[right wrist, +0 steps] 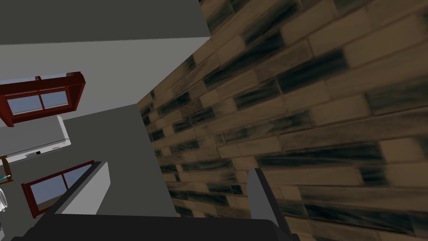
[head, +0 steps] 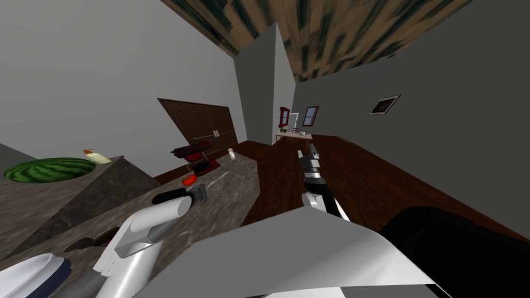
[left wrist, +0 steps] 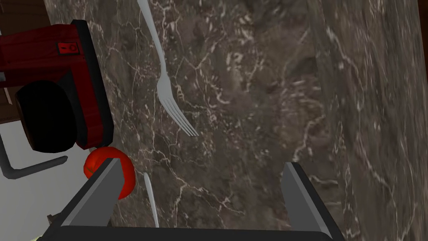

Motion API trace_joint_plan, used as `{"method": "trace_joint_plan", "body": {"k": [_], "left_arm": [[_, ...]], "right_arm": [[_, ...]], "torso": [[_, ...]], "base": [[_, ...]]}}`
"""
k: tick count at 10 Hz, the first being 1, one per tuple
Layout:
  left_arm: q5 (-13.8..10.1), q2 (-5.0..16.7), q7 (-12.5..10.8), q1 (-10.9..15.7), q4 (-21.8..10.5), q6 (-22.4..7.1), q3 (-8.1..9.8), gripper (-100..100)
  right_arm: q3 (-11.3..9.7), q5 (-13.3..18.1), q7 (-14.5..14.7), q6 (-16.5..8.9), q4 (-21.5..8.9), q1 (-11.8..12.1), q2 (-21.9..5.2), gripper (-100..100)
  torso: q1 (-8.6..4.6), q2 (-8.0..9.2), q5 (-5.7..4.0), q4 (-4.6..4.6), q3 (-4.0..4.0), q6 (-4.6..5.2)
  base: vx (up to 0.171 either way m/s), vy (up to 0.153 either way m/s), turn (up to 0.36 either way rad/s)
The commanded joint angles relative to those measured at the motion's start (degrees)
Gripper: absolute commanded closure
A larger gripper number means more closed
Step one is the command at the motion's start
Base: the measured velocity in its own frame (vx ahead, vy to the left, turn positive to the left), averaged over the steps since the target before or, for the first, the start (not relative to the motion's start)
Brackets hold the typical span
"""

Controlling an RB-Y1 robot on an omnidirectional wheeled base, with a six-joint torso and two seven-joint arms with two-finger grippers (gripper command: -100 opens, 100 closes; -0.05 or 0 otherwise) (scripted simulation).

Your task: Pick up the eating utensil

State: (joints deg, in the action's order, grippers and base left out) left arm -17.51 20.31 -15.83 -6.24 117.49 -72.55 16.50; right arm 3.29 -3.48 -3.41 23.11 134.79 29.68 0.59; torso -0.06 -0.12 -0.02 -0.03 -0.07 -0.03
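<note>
- Left of centre in the head view, a red appliance (head: 192, 153) and a tomato (head: 189, 180) crowd that end of the dark marbled counter (head: 227, 207).
- The left gripper (left wrist: 202, 164) hovers over the stone with its fingers spread wide and nothing between them.
- The fork (left wrist: 167, 90) lies flat just ahead of that gripper, tines pointing back at it and handle running off alongside the appliance. It's not between the fingers yet.
- Looks like the approach step to me. I'd slide forward over the neck, drop straight down and pinch across the handle. It's thin, so the blades need to almost scrape the stone.
- Tomato and a second thin silver piece (left wrist: 151, 201) sit right by one finger, so that side is tight. The other side is bare counter.
- The right gripper (head: 310, 155), centre-right, hangs over the wood floor (head: 393, 181), open and empty.
</note>
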Motion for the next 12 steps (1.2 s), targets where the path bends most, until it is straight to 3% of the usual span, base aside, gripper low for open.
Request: {"method": "trace_joint_plan", "body": {"k": [1,4,6,10,12], "left_arm": [[-0.1,0.1,-0.1,0.0,0.2,-1.8,0.18,-100],[-1.2,1.5,-0.8,0.8,-0.9,-7.1,2.01,-100],[-1.2,1.5,-0.8,0.8,-0.9,-8.7,2.01,-100],[-2.2,2.9,-1.4,1.3,-2.0,-14.7,3.65,-100],[-3.0,4.3,-2.0,1.5,-3.0,-18.8,5.07,-100]], "right_arm": [[0.0,0.0,0.0,0.0,0.0,0.0,0.0,0],[0.0,0.0,0.0,0.0,0.0,0.0,0.0,0],[0.0,0.0,0.0,0.0,0.0,0.0,0.0,0],[0.0,0.0,0.0,0.0,0.0,0.0,0.0,0],[0.0,0.0,0.0,0.0,0.0,0.0,0.0,0]], "torso": [[0.0,0.0,0.0,0.0,0.0,0.0],[0.01,0.0,0.0,0.0,0.0,0.0],[0.0,-0.08,0.0,-0.02,-0.05,-0.01],[0.03,-0.09,0.01,-0.02,-0.05,0.01],[0.02,-0.08,0.0,-0.02,-0.05,0.02]], "base": [[0.017,-0.007,0.024],[0.047,-0.017,-0.102],[0.038,-0.013,-0.015],[0.05,-0.012,-0.081],[0.074,-0.009,-0.137]]}}
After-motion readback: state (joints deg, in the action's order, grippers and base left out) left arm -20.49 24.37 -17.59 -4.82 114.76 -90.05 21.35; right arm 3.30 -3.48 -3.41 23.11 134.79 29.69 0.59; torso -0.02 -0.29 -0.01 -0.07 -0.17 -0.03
